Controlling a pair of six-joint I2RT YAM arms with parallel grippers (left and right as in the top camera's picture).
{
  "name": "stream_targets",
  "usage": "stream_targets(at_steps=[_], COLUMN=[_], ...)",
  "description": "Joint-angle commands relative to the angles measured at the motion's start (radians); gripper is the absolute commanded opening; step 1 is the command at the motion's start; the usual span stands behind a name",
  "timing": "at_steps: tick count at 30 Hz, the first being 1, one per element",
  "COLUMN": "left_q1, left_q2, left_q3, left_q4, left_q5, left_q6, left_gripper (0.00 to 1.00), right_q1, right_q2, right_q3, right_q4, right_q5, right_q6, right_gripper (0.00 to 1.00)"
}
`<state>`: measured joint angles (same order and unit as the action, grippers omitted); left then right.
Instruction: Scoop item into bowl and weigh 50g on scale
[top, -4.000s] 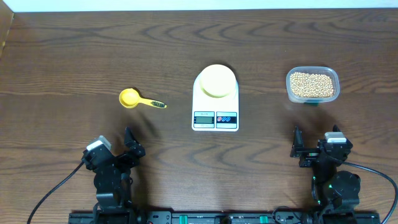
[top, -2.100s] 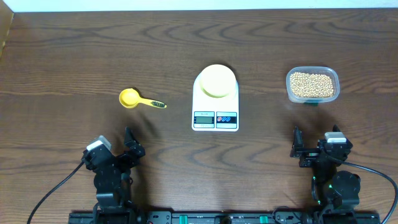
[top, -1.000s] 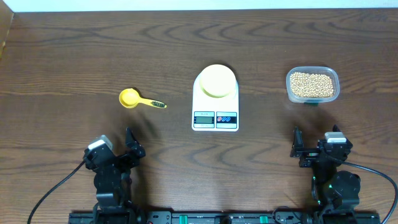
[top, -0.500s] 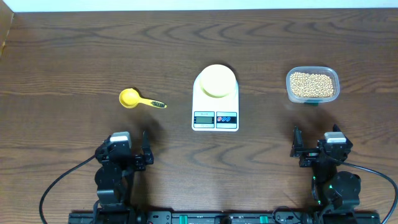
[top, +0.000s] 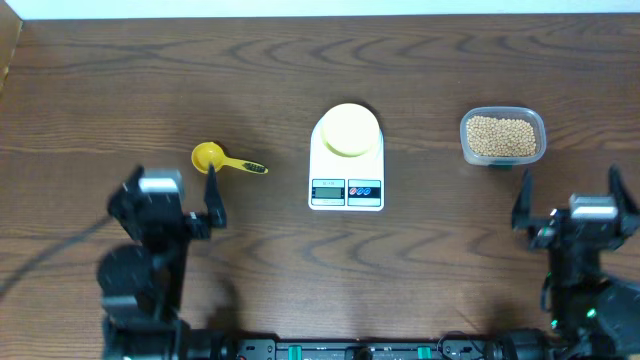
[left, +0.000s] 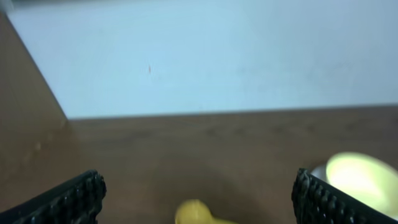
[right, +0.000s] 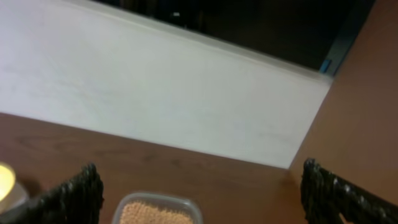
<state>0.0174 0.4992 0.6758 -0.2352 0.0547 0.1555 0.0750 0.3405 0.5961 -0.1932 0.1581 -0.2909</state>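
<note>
Brown wood table (top: 120, 80) carried the white scale (top: 346, 190) at centre, with the pale-yellow bowl (top: 347, 129) sitting on it. Beans (top: 503, 136) filled a clear tub (top: 464, 130) to the right; a yellow scoop (top: 210, 156) lay to the left. Left pincer (top: 172, 190) hovered near the scoop, right pincer (top: 568, 198) near the tub, both spread wide and empty.

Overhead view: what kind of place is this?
Probably a robot lab bench, not a kitchen: the left gripper and right gripper stand at a wooden table with a kitchen scale, a clear tub of beans and a yellow scoop.
</note>
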Motion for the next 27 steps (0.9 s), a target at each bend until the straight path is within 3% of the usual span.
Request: stream_targets(at_steps=[1, 7, 11, 17, 22, 27], left_q1=[-0.003, -0.002, -0.002, -0.002, -0.002, -0.001], left_q2=[0.157, 0.423, 0.525, 0.621, 0.680, 0.723], left_q3=[0.178, 0.460, 0.499, 0.499, 0.499, 0.516], left_q4=[-0.011, -0.243, -0.463, -0.655, -0.699, -0.654], left_q5=[0.013, 0.009, 0.052, 0.362, 0.402, 0.266], left_q6=[0.016, 0.009, -0.048, -0.169, -0.169, -0.275], left_gripper=[0.98, 0.98, 0.98, 0.98, 0.98, 0.98], right_q1=[-0.002, -0.002, -0.002, -0.002, -0.002, -0.002], right_q2=[0.152, 0.349, 0.394, 0.457, 0.491, 0.552], right_q3=[0.149, 0.341, 0.343, 0.341, 0.341, 0.366], right_q4=[-0.016, -0.130, -0.228, -0.361, -0.357, -0.349], right_q5=[0.023, -0.085, -0.216, -0.316, -0.315, -0.361], right_q6=[-0.037, 0.196, 0.319, 0.451, 0.604, 0.581], right_gripper=[0.99, 0.99, 0.99, 0.99, 0.99, 0.99])
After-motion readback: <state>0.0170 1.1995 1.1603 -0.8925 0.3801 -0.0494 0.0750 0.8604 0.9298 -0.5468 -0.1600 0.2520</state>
